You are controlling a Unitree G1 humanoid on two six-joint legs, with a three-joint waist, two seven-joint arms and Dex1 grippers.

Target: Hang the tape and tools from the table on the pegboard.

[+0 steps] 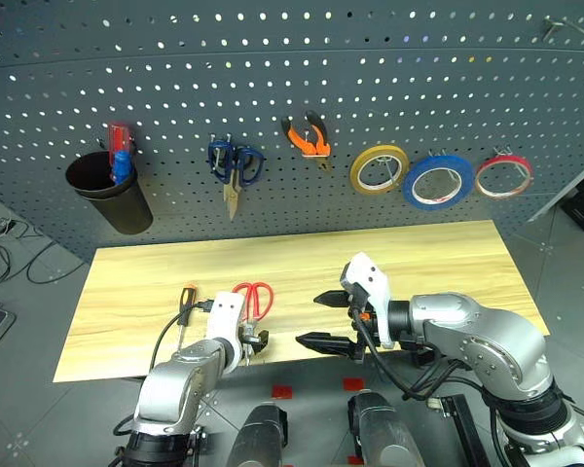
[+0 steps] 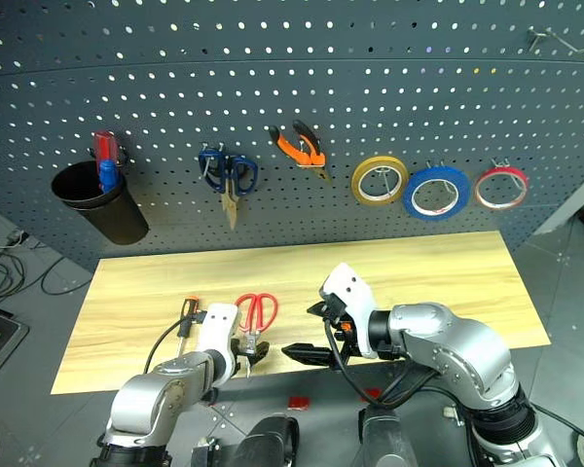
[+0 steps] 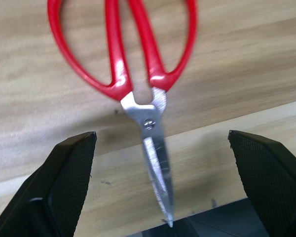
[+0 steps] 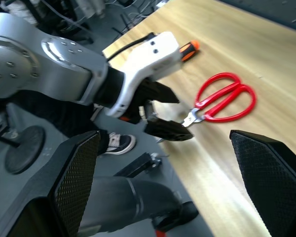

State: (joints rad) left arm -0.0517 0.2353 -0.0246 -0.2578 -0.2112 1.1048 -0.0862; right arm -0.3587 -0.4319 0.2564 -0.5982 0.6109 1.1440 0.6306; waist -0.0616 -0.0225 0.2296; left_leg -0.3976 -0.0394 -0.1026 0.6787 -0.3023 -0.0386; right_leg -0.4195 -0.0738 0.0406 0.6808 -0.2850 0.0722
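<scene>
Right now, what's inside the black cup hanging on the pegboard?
Standing in the black cup on the pegboard are a red handle and a blue handle, likely screwdrivers. Their lower parts and anything else down inside are hidden by the cup wall.

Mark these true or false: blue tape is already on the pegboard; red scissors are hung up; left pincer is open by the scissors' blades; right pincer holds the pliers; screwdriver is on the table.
1. Blue tape hangs on the pegboard: true.
2. Red scissors are hung up: false, they lie on the table.
3. Left pincer is open, straddling the scissors' blades: true.
4. Right pincer holds the pliers: false, it is open and empty; the pliers hang on the pegboard.
5. Screwdriver lies on the table: true.
</scene>
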